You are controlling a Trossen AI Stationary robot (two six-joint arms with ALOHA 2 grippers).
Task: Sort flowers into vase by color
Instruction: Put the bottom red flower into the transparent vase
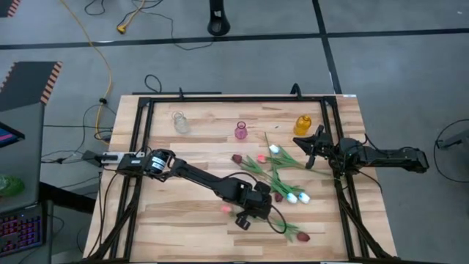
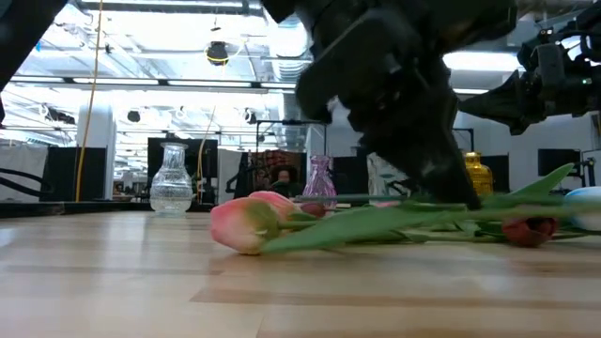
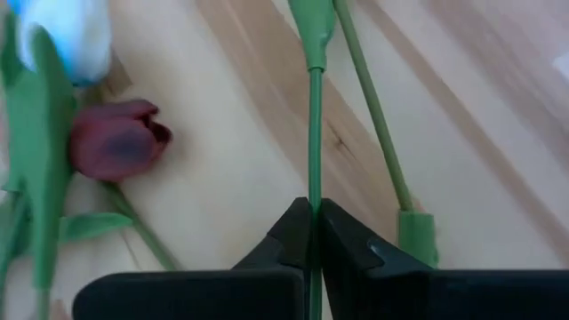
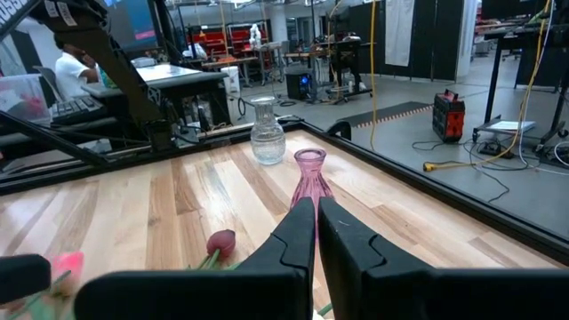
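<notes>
Pinching a thin green stem between shut fingertips, left gripper low over the front-centre of the table; stem belongs to the dark red tulip lying flat on the wood, head toward the front; likely very light, stem thin and bendy, probably wire-cored plastic, head soft fabric; best taken mid-stem as here, not by head or leaf, which would crush or slip; expect droop and swing once lifted, head-heavy end sagging. Other flowers scattered just beside, stems crossing: white heads, another dark red tulip near the grip; risk of dragging a neighbouring stem along. Three vases along the far side: clear glass vase, pink vase, amber vase; narrow necks, so stem end must go in first. Right gripper waiting near the amber vase, fingers closed on nothing.
</notes>
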